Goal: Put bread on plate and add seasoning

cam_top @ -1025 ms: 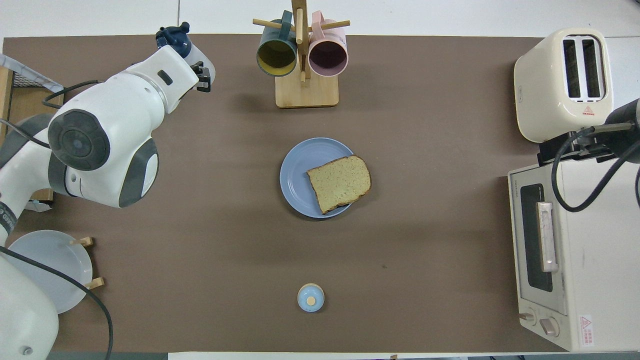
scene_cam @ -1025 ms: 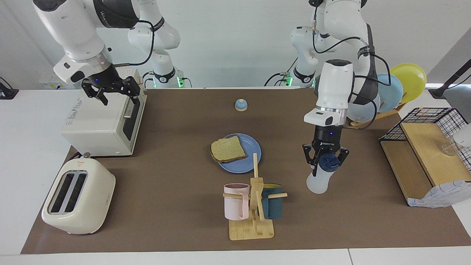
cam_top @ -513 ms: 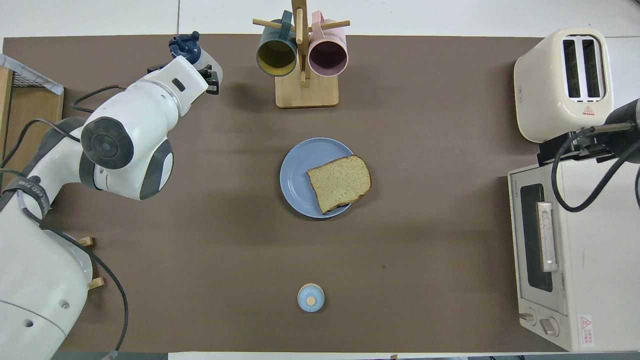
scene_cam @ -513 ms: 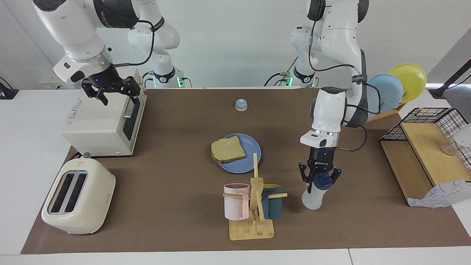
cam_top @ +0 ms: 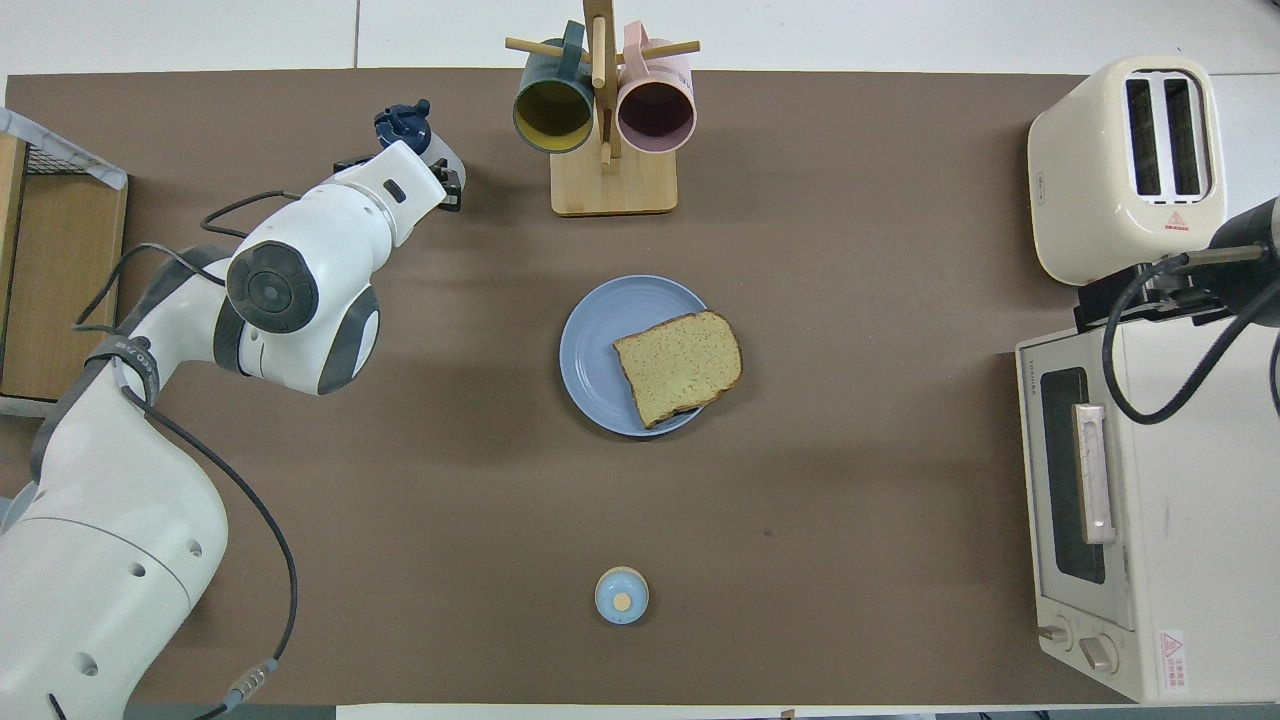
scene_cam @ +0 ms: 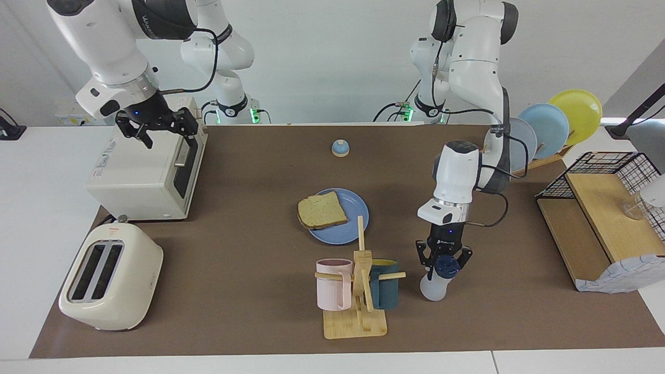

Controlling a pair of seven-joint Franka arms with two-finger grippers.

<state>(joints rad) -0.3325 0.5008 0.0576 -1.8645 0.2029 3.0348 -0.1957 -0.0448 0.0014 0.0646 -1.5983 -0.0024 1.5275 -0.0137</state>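
The bread (scene_cam: 322,210) (cam_top: 680,365) lies on the blue plate (scene_cam: 354,228) (cam_top: 590,345) at mid-table, its crust overhanging the rim toward the right arm's end. My left gripper (scene_cam: 444,259) is shut on the seasoning (scene_cam: 434,286) (cam_top: 402,120) at its navy cap. The white bottle hangs tilted and low, beside the mug rack toward the left arm's end; I cannot tell whether its base touches the mat. My right gripper (scene_cam: 158,127) waits open over the toaster oven, holding nothing.
A wooden mug rack (scene_cam: 358,317) holds a pink and a teal mug close to the bottle. There is a toaster oven (scene_cam: 143,171), a cream toaster (scene_cam: 109,283), a small blue bell (scene_cam: 340,148), upright plates in a rack (scene_cam: 550,124) and a wooden shelf with a wire basket (scene_cam: 597,218).
My left gripper has carried the seasoning lower and sideways toward the mug rack. The right arm, the bread and the plate have not moved.
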